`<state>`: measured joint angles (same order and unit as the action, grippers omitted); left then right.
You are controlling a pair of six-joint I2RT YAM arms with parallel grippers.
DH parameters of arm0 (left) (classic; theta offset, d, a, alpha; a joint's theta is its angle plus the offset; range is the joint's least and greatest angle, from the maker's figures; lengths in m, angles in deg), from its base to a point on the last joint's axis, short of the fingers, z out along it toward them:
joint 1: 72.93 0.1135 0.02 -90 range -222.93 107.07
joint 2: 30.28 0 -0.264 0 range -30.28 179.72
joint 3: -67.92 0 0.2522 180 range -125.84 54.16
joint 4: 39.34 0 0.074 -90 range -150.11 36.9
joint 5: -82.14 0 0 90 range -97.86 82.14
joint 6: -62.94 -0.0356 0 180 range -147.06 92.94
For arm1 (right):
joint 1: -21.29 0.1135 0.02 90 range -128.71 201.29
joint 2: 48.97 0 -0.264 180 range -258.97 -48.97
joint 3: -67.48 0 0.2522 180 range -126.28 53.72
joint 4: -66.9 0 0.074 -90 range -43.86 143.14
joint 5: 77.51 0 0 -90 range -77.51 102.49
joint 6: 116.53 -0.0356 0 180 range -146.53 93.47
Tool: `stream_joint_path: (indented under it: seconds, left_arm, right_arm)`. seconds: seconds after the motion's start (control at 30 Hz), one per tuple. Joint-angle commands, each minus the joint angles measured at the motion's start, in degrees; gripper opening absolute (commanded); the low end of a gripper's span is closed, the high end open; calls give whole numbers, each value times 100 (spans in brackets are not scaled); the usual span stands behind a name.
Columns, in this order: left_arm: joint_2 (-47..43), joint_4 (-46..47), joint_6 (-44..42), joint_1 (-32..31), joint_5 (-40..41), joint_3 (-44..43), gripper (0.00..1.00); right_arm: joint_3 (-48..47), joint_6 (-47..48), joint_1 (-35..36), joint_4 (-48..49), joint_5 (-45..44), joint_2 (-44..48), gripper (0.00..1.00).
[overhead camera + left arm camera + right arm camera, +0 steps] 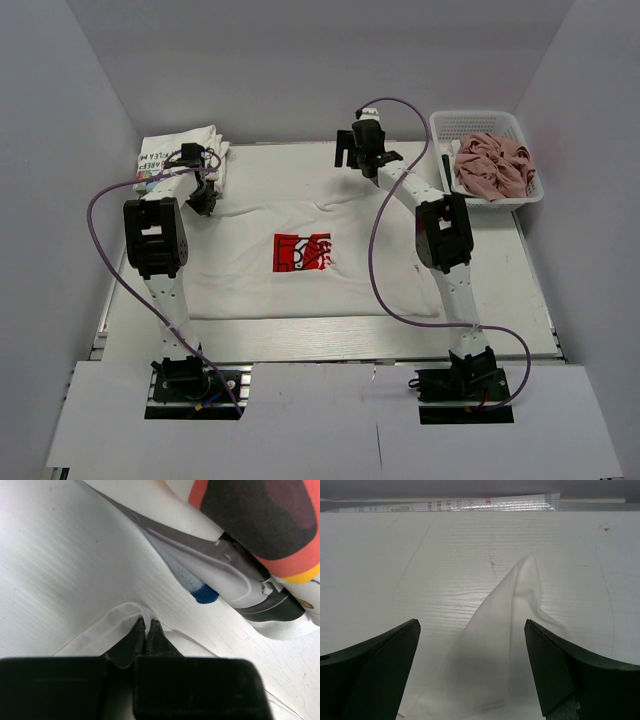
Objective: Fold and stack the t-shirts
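1. A white t-shirt (240, 275) with a red square logo (302, 252) lies spread flat across the middle of the table (500, 300), its near hem close to the table's near edge.
2. The left gripper (147, 629) is at the shirt's far-left corner, its fingers pressed together on a raised pinch of the white cloth.
3. The right gripper (368, 165) hangs near the middle of the far edge with its fingers wide apart, holding nothing. A pointed fold of white cloth (520, 595) lies on the table under the gap, touching neither finger.
4. A folded stack of tees (180, 150) sits at the far-left corner, just beyond the left gripper.
5. A pink tee (492, 165) lies bunched in the white basket (480, 120) at the far-right corner.
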<state>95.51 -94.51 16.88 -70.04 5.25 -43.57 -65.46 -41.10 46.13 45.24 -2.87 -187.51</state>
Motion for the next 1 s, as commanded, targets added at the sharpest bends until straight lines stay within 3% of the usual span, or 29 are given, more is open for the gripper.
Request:
stream_joint_path:
  seconds: [0.0,0.37,0.6,0.67,0.8,0.9,0.93,0.97]
  left_arm:
    - [-249,-192,-35,18,70,114,0]
    - [-249,-139,-35,18,17,114,0]
    - [-249,-87,-35,18,17,61,0]
    - [-249,-87,-35,18,17,61,0]
    - [-249,-87,-35,18,17,114,0]
    - [-301,-87,-87,18,17,166,0]
    - [-354,-87,-88,18,17,167,0]
    - [-354,-87,-88,18,17,167,0]
  right_arm:
    - [-290,24,-5,69,173,-119,90]
    - [-976,-81,-155,281,330,-1034,90]
    - [-845,-292,-164,324,761,-1131,89]
    - [-801,-292,-181,403,832,-1114,84]
    - [-713,-327,-173,587,745,-1035,60]
    - [-651,-310,-190,720,429,-956,47]
    - [-633,-179,-147,720,167,-921,33]
    - [-590,-117,-146,920,77,-894,26]
